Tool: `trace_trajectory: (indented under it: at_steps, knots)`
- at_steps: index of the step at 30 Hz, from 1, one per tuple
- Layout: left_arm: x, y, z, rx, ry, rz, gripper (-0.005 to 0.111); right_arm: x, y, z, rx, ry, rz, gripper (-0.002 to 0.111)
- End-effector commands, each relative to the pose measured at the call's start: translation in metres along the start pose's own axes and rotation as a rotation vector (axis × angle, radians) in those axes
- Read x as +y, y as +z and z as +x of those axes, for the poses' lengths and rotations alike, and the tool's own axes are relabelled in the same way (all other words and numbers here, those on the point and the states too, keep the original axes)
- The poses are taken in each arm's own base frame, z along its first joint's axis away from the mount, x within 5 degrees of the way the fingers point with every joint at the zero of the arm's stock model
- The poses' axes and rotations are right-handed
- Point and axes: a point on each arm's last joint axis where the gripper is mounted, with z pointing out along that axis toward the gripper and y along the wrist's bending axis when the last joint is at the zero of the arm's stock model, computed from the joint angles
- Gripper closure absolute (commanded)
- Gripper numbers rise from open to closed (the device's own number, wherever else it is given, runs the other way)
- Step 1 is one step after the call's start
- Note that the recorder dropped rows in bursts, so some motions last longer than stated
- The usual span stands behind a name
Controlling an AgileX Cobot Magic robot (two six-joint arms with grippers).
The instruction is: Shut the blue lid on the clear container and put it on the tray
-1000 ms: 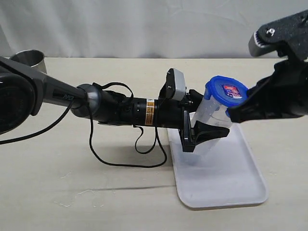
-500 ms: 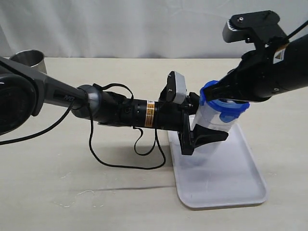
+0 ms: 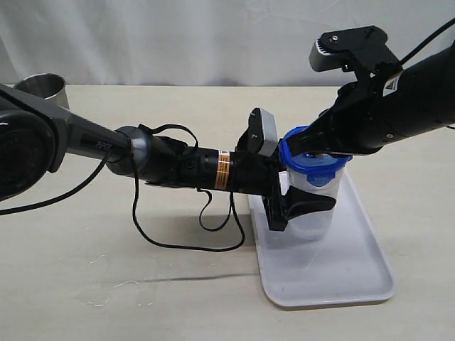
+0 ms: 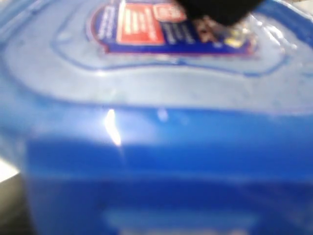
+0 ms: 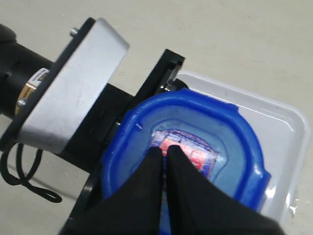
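The clear container (image 3: 321,222) stands upright on the white tray (image 3: 334,278), with my left gripper (image 3: 313,199) reaching in from the left and shut around its body. The blue lid (image 3: 313,162) sits on top of the container. It fills the left wrist view, sticker (image 4: 146,24) facing up. My right gripper (image 5: 164,151) is shut, and its fingertips rest together on the sticker in the middle of the blue lid (image 5: 230,132). In the exterior view the right gripper (image 3: 304,146) comes down onto the lid from the upper right.
A metal cup (image 3: 43,88) stands at the back left of the table. A black cable (image 3: 185,238) loops under the left arm onto the table. The tray's near half (image 3: 320,284) lies bare, and the tray's rim (image 5: 279,115) shows beyond the lid.
The right gripper has swung down and leftward onto the lid's top. The container has gone from tilted to upright and sits lower on the tray, held by the left gripper.
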Motion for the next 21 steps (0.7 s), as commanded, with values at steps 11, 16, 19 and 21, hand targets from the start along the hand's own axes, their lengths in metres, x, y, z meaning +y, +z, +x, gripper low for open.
trace_trajectory:
  at_steps: [11, 16, 19, 21]
  knots:
    - [0.0014, -0.0011, -0.0075, -0.016, 0.015, 0.004, 0.107, -0.0119, 0.0015, 0.0058, 0.061, 0.004, 0.107, 0.104]
    - [0.0014, -0.0011, -0.0075, -0.016, 0.015, 0.004, 0.107, -0.0131, 0.0013, 0.0066, 0.070, -0.010, 0.120, 0.104]
    - [0.0014, -0.0011, -0.0075, -0.016, 0.008, 0.004, 0.107, -0.0135, 0.0012, 0.0067, 0.072, -0.011, 0.124, 0.104]
    - [0.0014, -0.0011, -0.0075, -0.016, 0.008, 0.004, 0.107, -0.0135, 0.0012, 0.0067, 0.072, -0.011, 0.124, 0.104]
